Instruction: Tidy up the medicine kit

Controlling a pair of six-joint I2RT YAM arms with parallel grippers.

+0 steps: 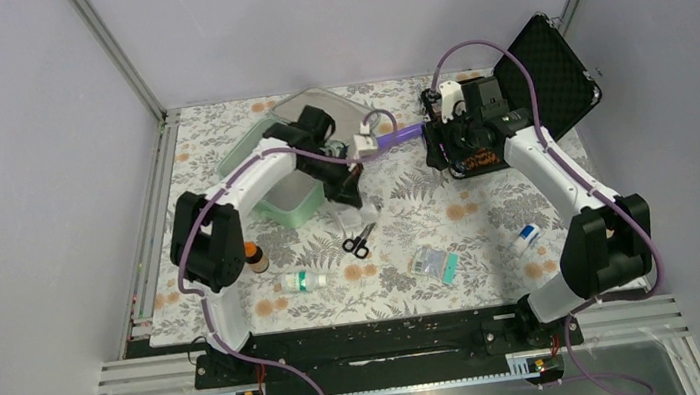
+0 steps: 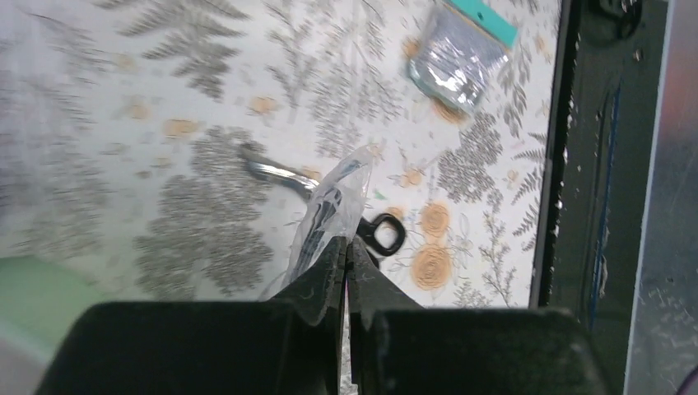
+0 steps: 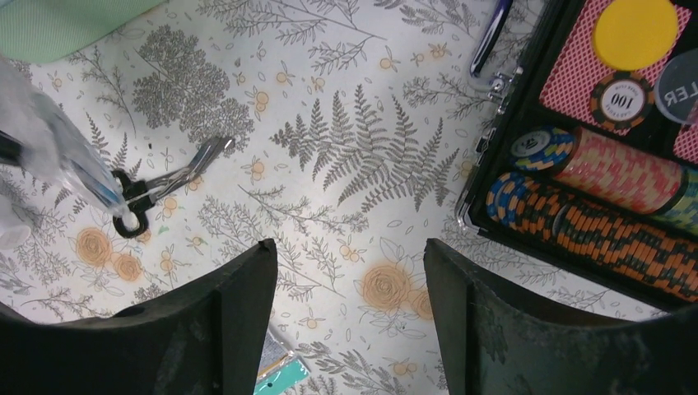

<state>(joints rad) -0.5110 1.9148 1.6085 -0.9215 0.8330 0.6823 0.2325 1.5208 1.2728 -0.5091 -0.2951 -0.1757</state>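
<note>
- The left gripper (image 2: pixel 346 247) is seen with its jaws pressed together on a clear bag (image 2: pixel 333 202). The bag's long axis runs straight out from the fingertips, and it is crumpled where it is pinched.
- The kit (image 1: pixel 287 207) lies open at the left rear of the cloth (image 1: pixel 407 201), with its lid (image 1: pixel 319 100) tipped back. Seen from above, its tray is just beside the left gripper, on that gripper's left. In the left wrist view only a green corner is caught at the lower left edge.
- The coming move is judged to be a short sideways carry of the bag over the tray's near wall, followed by a release. The left arm is much the nearer, and part of it already hangs over the tray.
- The right gripper (image 3: pixel 350 247) is held with its jaws spread and nothing between them. It hangs over bare cloth just beside the chip case (image 3: pixel 593 164), well apart from the kit.
- Scissors (image 1: pixel 360 242) lie flat on the cloth under and just ahead of the bag, apart from it as far as can be told.
- The cloth is flat and patterned. A packet (image 1: pixel 435 264) and a bottle (image 1: pixel 303 282) lie nearer the bases, outside the path.
- How much room is left in the tray cannot be told, since the arm covers part of it. A limp bag could be caught on the wall.
</note>
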